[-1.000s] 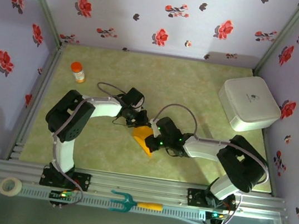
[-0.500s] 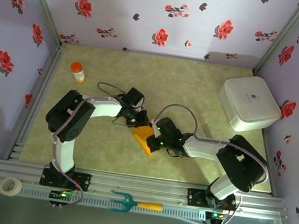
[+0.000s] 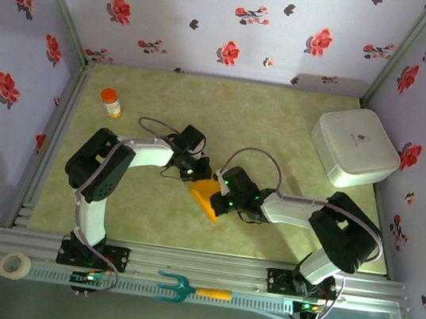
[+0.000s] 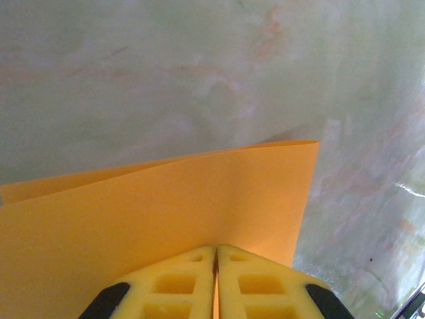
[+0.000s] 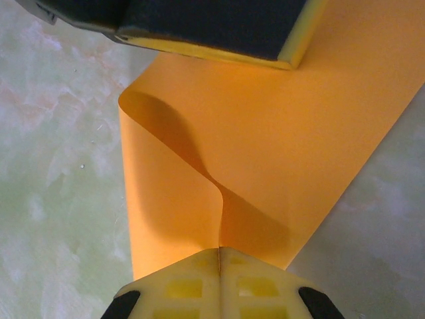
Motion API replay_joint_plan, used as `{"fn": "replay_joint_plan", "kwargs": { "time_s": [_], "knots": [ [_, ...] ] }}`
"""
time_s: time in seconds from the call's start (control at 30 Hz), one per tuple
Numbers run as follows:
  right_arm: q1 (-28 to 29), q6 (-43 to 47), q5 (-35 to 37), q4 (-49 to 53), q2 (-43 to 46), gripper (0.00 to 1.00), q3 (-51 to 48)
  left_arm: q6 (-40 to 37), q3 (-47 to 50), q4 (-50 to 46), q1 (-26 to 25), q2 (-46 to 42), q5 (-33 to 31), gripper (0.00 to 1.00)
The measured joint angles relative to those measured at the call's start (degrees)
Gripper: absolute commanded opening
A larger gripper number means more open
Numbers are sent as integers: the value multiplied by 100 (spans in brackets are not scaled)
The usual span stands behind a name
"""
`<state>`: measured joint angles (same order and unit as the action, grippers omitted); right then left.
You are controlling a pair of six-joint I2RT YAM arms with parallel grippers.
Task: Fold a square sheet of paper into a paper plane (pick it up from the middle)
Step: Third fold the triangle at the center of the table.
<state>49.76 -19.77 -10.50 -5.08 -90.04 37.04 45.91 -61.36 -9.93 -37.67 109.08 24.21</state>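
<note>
item 1, my left fingers point(image 4: 220, 256): closed, the yellow tips pressed together on one edge of the square sheet of paper point(image 4: 166, 212). in my left wrist view the sheet spreads away from the tips as a flat orange-yellow panel. a thin sliver of a second layer shows behind it on the left.

item 2, my right fingers point(image 5: 223, 259): closed too, pinching the same sheet at another edge. in my right wrist view the paper rises from the tips in a sharp ridge. one layer curls over toward the left and casts a shadow on the layer beneath. my left fingers hold the far edge of the paper at the top of that view.

item 3, the sheet, location: seen from above, it is near the middle of the surface point(image 3: 283, 122), a little left of centre, between my two wrists. an orange wedge points toward the near edge. i cannot tell whether it touches the surface.

item 4, orange-capped bottle point(image 3: 110, 102): upright, far left, well apart from the sheet.

item 5, white box point(image 3: 355, 149): far right corner.

item 6, teal fork with orange handle point(image 3: 186, 289): lying on the metal rail at the near edge, between my arm bases.

item 7, roll of tape point(image 3: 16, 265): near left end of the rail.
</note>
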Motion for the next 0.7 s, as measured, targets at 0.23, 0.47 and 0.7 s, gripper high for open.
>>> {"fn": "replay_joint_plan", "kwargs": {
  "time_s": [0.23,0.47,0.7],
  "knots": [
    [0,-2,2,50,-2,3,0,0,0,0,0,0,0,11],
    [0,-4,4,44,-109,3,37,2,0,2,-2,0,0,11],
    [0,-22,0,48,-160,3,85,2,0,24,-7,0,-17,11]
  ]
}}
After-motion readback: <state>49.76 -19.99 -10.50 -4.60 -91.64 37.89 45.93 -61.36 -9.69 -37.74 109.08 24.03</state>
